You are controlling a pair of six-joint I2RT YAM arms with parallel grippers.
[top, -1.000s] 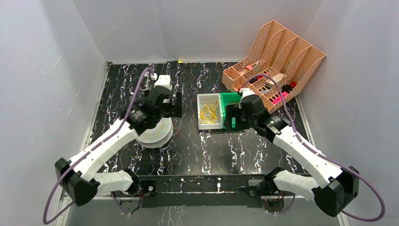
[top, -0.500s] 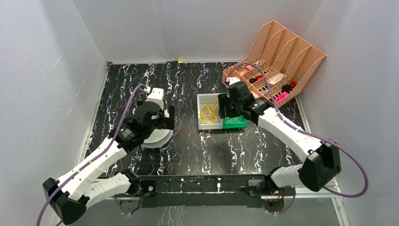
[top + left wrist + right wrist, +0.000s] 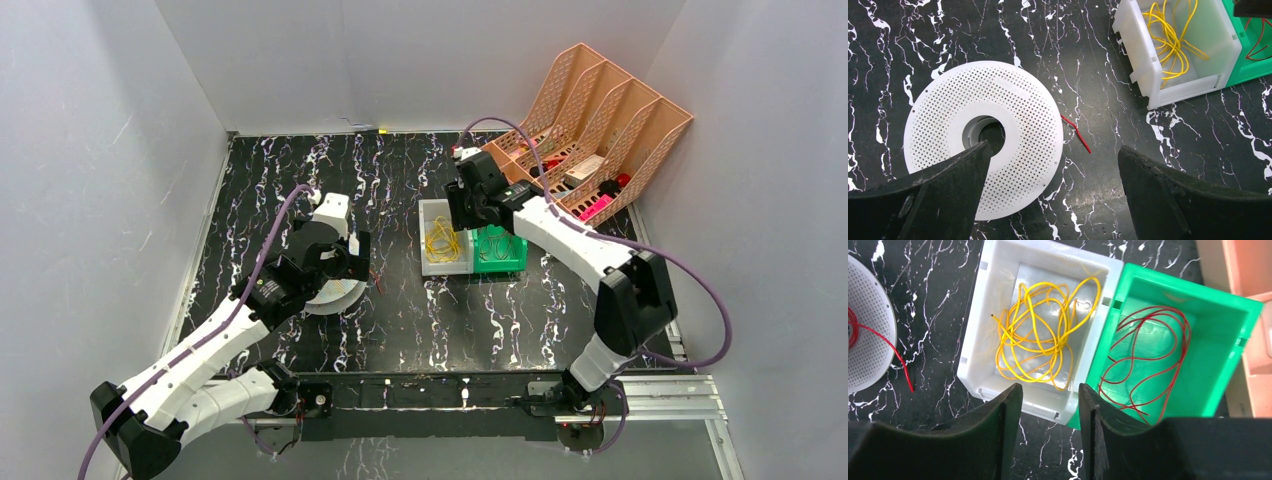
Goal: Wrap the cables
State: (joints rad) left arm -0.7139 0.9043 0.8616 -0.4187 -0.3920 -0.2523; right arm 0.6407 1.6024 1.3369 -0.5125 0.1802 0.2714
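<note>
The yellow cables are lying in a loose tangle inside the white bin, which is sitting near the middle of the counter. A green bin is touching it at its 3 o'clock side and is holding thin red wires. The right pincer is hanging above the white bin, its fingers partly spread and pinching nothing. At 9 o'clock from the bins, well apart, a white spool is lying flat, and a short red wire is sticking out from it onto the counter at its 3 o'clock side. The left pincer is hovering over the spool, spread wide and empty. A pink rack is standing at the counter's 1 o'clock corner.
</note>
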